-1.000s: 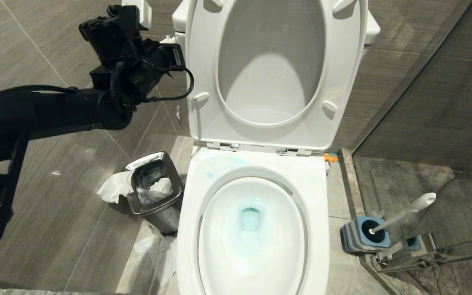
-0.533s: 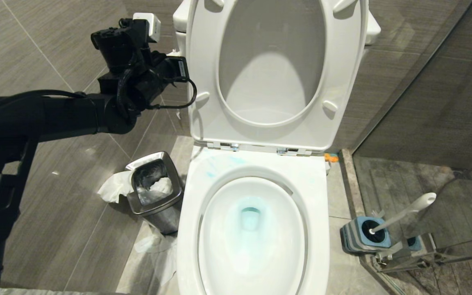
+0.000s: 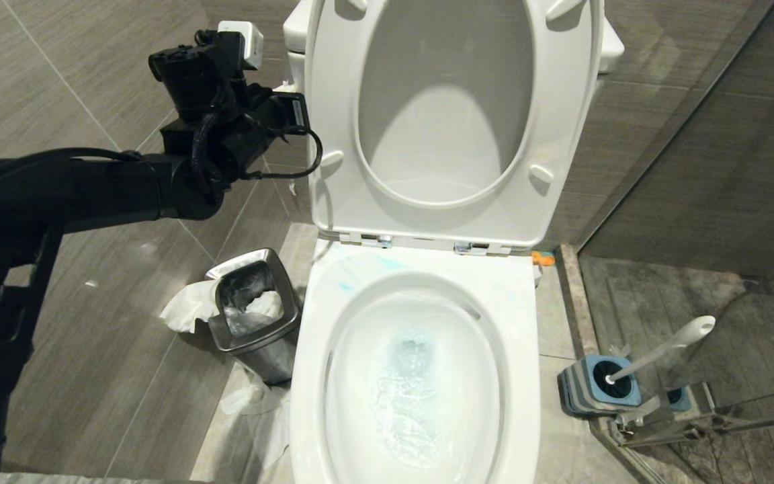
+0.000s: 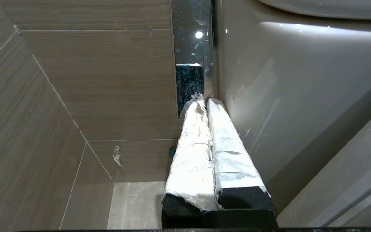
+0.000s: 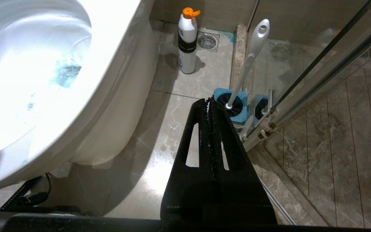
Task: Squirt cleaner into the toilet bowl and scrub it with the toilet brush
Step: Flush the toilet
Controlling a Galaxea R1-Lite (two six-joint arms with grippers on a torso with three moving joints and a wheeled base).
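The white toilet bowl (image 3: 320,323) stands with seat and lid up; blue-green cleaner (image 3: 410,376) tints foaming, churning water inside. My left gripper (image 4: 203,100) is shut, its taped fingertips against the chrome flush lever (image 4: 192,35) on the tank's side (image 4: 285,80). In the head view its wrist (image 3: 226,128) is left of the lid. The toilet brush (image 3: 662,351) leans in its blue holder (image 3: 595,386) to the right of the bowl. My right gripper (image 5: 208,101) hangs shut and empty just short of that holder (image 5: 233,103).
A steel waste bin (image 3: 252,309) with tissue stands left of the bowl, and more paper (image 3: 185,306) lies on the floor. A white bottle with an orange cap (image 5: 187,42) stands by the floor drain (image 5: 207,41). A glass shower door rail (image 3: 696,423) runs right of the holder.
The left wrist dropped a little beside the tank. The still blue-tinted water in the bowl has turned into rushing, foaming water.
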